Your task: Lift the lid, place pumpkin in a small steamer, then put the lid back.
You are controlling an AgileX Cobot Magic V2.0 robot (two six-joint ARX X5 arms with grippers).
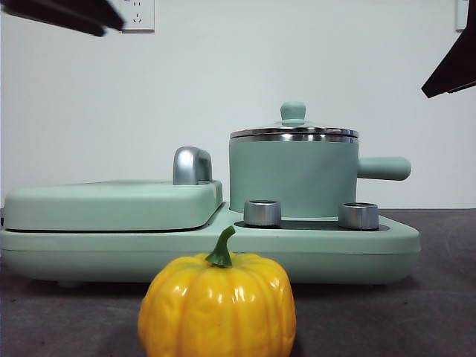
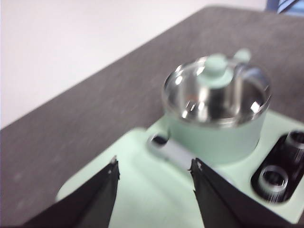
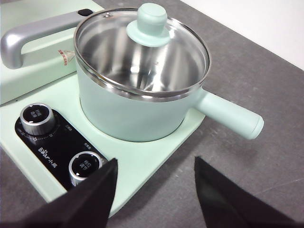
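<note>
Both pincers hover open above the small steamer, empty. The lid sits on it. To lift it cleanly, probably grip the knob squarely, though the left wrist view is blurred.

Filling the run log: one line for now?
lid on small steamer | pumpkin on table | left gripper, right gripper open, empty

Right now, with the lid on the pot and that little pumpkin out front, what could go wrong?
The lid offers only a small round knob to grab, so open jaws could slip off it and drop the glass. The pumpkin is glossy and rounded, so it may squirt out of a grip or roll. The pot just sits on the cooker base; a knock to its side handle might shift it.
</note>
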